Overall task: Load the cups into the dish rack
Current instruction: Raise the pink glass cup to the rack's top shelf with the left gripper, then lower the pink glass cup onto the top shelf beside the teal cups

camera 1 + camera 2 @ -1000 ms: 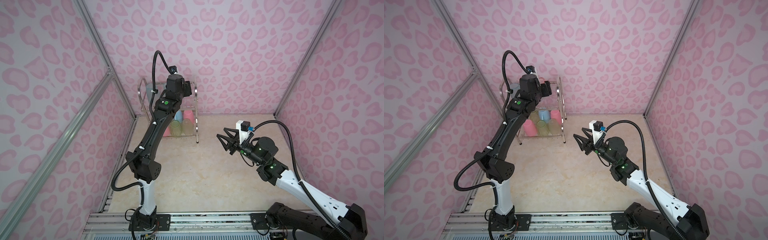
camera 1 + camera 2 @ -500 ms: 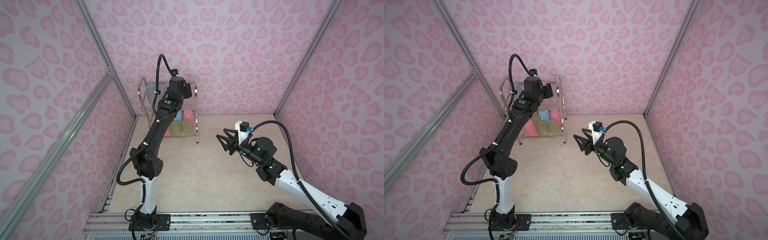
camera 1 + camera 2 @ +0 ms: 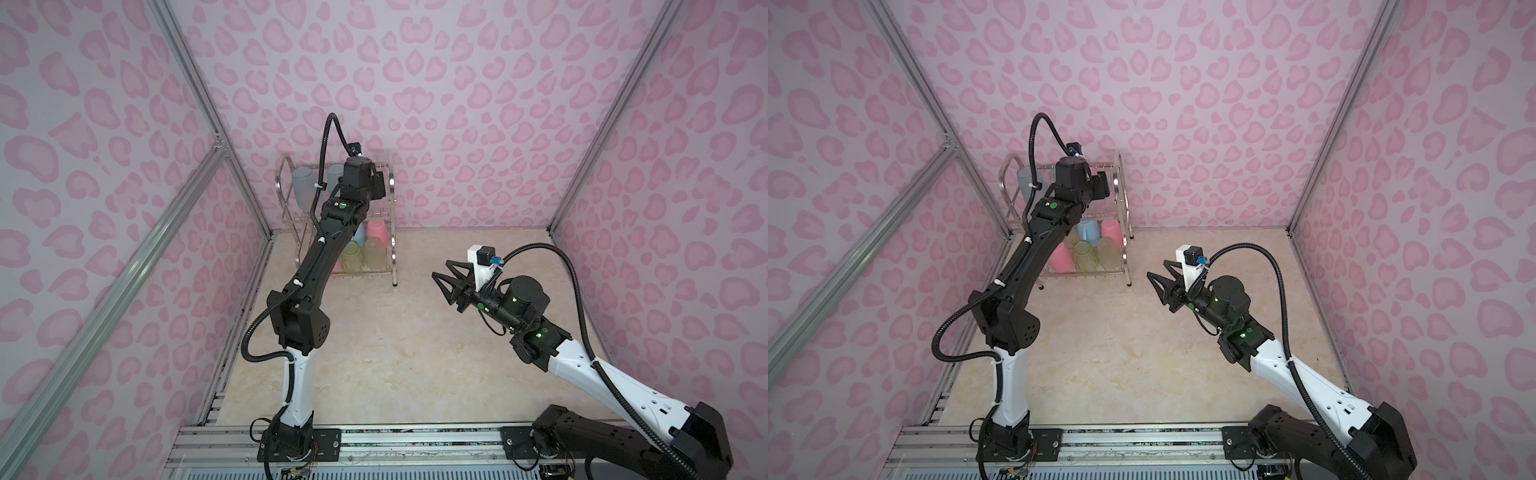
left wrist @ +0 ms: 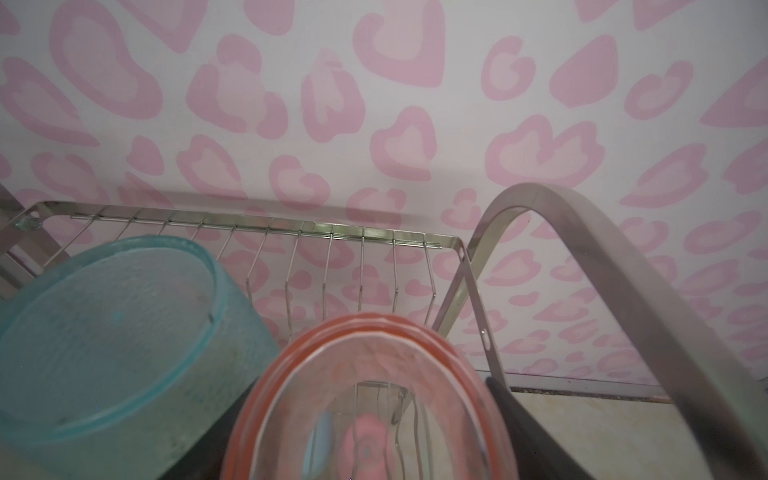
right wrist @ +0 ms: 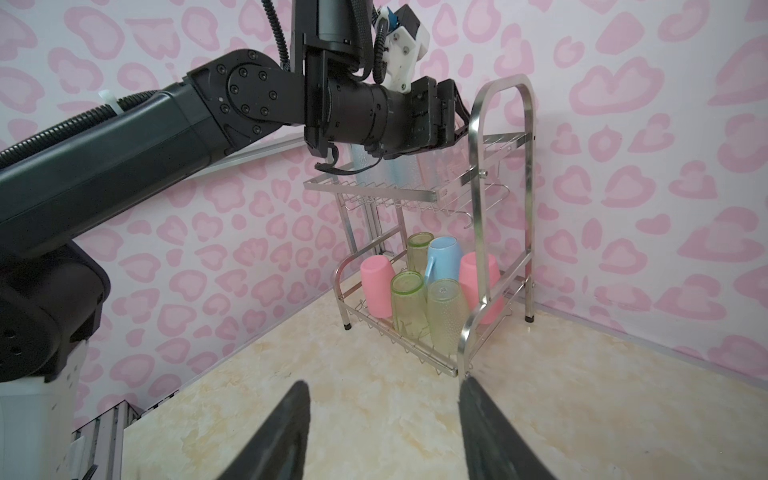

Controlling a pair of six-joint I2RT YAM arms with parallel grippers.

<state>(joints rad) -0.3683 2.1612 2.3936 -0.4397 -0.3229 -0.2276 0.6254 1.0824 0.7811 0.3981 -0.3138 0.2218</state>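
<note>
beige floor [image 3: 415,353]; three green cups [image 5: 409,299], two pink cups [image 5: 376,286], one peach cup [image 4: 374,395]

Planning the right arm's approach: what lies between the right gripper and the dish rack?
Only bare tabletop between right gripper and dish rack, clear in both top views.

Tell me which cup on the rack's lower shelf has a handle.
The light-blue mug in the back row; the pink tumblers and green tumblers there have no handle.
</note>
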